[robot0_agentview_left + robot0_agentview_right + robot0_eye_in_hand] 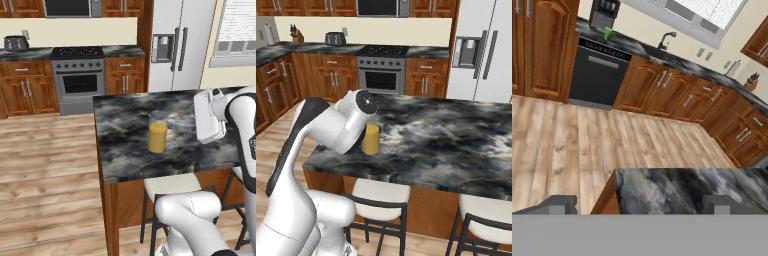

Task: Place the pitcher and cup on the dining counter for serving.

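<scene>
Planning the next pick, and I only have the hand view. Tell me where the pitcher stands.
Observer: The pitcher stands upright on the dining counter, towards its stool-side edge, with nothing gripping it.
Operator: Report what sits under that edge.
Observer: Two white-seated stools are tucked against the counter's wooden base.
Operator: Give me what lies beyond the island.
Observer: A stove stands against the back wall, with a refrigerator to its right in the left base view.
</scene>
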